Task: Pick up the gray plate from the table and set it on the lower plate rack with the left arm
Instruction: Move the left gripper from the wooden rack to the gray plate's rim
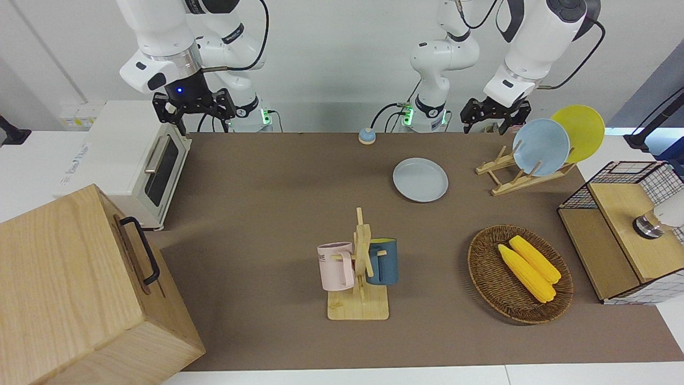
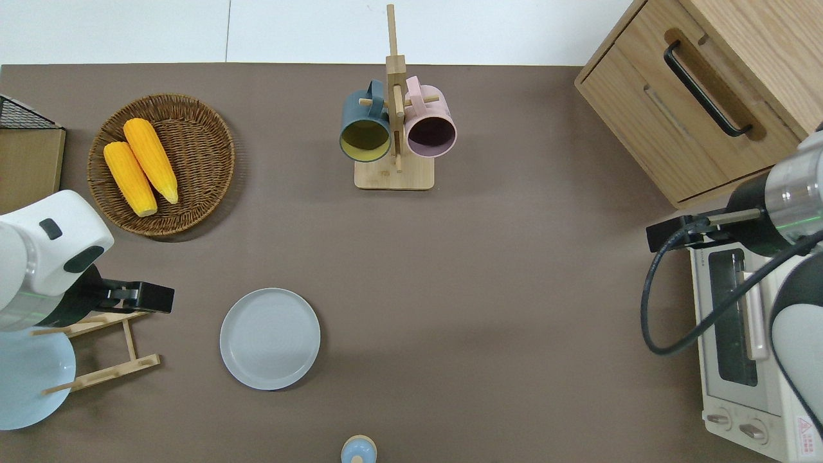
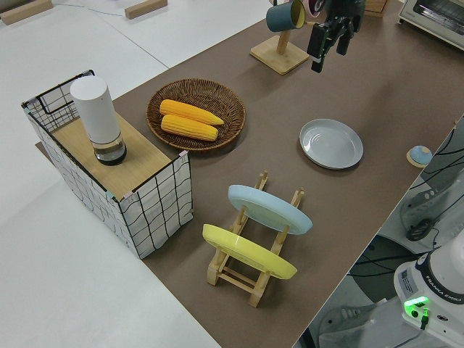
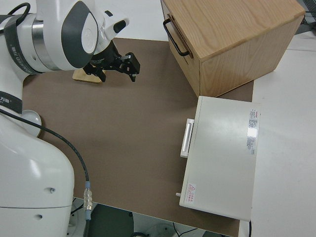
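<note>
The gray plate (image 2: 270, 338) is seen lying flat on the brown table (image 2: 501, 289), apart from everything else and untouched by either gripper. Beside it, toward the left arm's end of the table, the lower plate rack (image 2: 106, 350) is found, and 2 plates are propped in its slots: a light-blue plate (image 1: 541, 147) and a yellow plate (image 1: 580, 132), the empty slots lying on the side toward the gray plate. The left gripper (image 2: 151, 297) is held in the air over the edge of the rack farther from the robots, as shown from overhead; its fingers appear in the left side view as 2 separate prongs with a gap between them, and nothing is gripped. The right arm is parked, and the right gripper (image 1: 193, 104) is spread wide open. Farther from the robots than the rack, a wicker basket (image 2: 193, 122) holding 2 ears of corn (image 2: 141, 164) is set. A wooden mug stand (image 2: 394, 116) carrying a dark-blue mug (image 2: 365, 125) and a pink mug (image 2: 431, 125) is placed farther from the robots than the gray plate, well apart from it.
</note>
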Action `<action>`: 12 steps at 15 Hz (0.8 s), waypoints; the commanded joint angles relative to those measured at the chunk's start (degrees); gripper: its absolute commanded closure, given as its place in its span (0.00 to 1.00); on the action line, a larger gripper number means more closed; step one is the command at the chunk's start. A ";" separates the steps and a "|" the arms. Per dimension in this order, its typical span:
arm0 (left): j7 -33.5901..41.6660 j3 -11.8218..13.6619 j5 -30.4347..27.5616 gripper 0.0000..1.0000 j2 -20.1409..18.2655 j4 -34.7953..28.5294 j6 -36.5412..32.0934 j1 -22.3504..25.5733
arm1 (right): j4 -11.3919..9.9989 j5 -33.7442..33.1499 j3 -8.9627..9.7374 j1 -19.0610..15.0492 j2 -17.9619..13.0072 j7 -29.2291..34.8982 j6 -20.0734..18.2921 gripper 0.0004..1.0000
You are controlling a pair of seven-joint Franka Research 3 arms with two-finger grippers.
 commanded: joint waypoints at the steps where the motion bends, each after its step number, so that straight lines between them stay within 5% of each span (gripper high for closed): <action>1: 0.19 0.21 0.18 0.00 1.31 -0.68 0.97 0.34 | 0.55 -0.09 1.00 -1.18 -0.15 0.75 -0.90 0.02; 12: 0.89 0.92 0.01 0.00 0.88 -0.87 1.06 0.43 | 0.55 -0.09 1.09 -1.18 -0.15 0.75 -0.90 0.02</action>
